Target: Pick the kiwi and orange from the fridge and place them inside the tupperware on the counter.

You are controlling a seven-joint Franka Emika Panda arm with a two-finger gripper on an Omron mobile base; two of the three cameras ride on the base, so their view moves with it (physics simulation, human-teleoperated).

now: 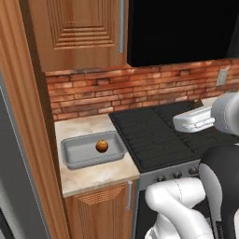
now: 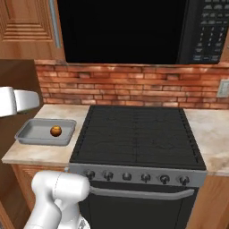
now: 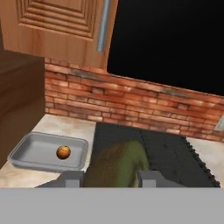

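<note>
One fruit, the orange (image 1: 101, 146), sits inside the grey tupperware (image 1: 74, 158) on the beige table (image 1: 93, 176) left of the black stovetop (image 2: 134, 134), while the claw (image 3: 111, 178), in the hand view, is clenched on the olive-green kiwi (image 3: 118, 164) above the stovetop's left edge.

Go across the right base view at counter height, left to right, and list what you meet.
Tupperware with the orange inside it → black stovetop → the counter on the far side of the stove.
</note>
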